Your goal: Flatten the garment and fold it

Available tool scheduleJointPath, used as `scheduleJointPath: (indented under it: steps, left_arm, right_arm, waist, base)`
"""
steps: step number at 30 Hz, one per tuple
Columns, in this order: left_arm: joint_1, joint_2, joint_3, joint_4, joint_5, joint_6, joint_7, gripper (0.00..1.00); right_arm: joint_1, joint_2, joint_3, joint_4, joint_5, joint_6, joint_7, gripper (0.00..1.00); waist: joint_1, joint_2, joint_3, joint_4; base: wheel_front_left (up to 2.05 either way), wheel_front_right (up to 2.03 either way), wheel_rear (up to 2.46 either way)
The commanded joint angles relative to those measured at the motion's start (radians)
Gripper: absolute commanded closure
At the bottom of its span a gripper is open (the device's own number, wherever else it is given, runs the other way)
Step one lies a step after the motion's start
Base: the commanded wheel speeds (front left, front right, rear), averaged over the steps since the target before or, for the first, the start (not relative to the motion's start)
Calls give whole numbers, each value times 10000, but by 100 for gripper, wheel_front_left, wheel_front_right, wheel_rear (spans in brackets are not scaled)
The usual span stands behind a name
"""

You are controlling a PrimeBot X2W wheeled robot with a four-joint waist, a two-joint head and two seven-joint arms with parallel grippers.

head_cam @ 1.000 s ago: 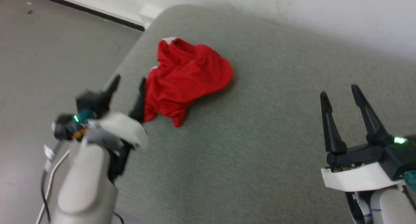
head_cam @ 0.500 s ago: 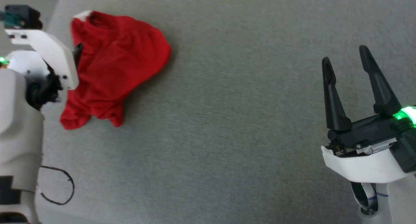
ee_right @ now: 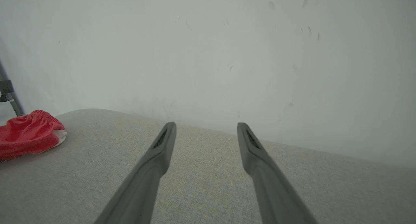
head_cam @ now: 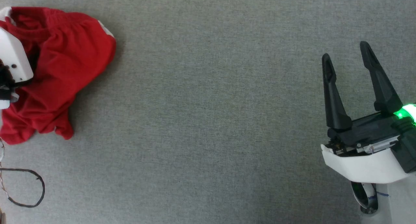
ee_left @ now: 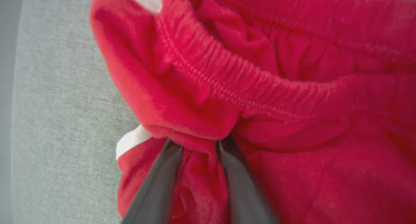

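The garment (head_cam: 61, 71) lies crumpled at the left edge of the head view on the grey fabric-covered table (head_cam: 208, 120). Its long axis runs from the top of that view down toward the lower left. The gathered waistband (head_cam: 48, 14) is at the upper end and the bunched leg ends are at the lower end, near a loop of black cable (head_cam: 29, 188). A white stripe (head_cam: 105, 29) shows on its upper right shoulder. Its left side is cut off by the frame and partly covered by the white housing (head_cam: 11, 60) of the left arm, and the folds make it hard to tell one leg from the other. In the left wrist view the left gripper (ee_left: 198, 144) points into the cloth just below the waistband. A ridge of red fabric sits between its jaws and a fold hides both tips, so I cannot tell whether they are clamped on it. The right gripper (head_cam: 345, 50) hovers over bare table well apart from the garment, its jaws spread wide with nothing between them. In its own wrist view the garment is a small red heap at the far left, before a pale wall (ee_right: 208, 55).
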Motion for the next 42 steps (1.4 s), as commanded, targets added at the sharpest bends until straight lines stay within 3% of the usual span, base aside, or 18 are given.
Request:
scheduleJointPath:
  steps: [1,10,16,18,26,34,42]
  left_arm:
    - [572,-589,-276,321,-70,-67,33,100]
    - [731,58,-533,8,2,-68,-2010,100]
    - [385,592,-821,-625,701,-68,-4198,100]
    - [282,491,-941,-914,925,-62,-4874,100]
    - [220,-507,-1674,-2446,1619,157,-6537,100]
    - [752,-1772,-2846,-4213,2686,827,-7943,100]
    - [2729,-3899,-5026,-4515,3237,1114,-8546,100]
  right_arm:
    - [-130,31,-40,-44,-117,-19,-45,0]
    - [14,25,-149,420,-32,-19,-46,0]
    - [502,136,-443,779,118,-19,-46,0]
    - [748,200,-572,805,153,-19,-46,0]
    - [1603,334,-800,957,284,-19,-46,0]
    - [1851,344,-948,844,636,-19,-46,0]
    - [1840,345,-1381,645,1019,-19,-46,0]
  waist:
    - [4,-1,30,-34]
    - [4,-1,-1416,242]
    - [4,-1,-2994,284]
    - [4,-1,-3478,272]
    - [4,-1,-4974,-181]
    - [4,-1,-5507,-1113]
    - [4,-1,-5139,-2092]
  base:
    - [0,0,0]
    - [0,0,0]
    - [0,0,0]
    - [0,0,0]
    - [0,0,0]
    - [0,0,0]
    - [0,0,0]
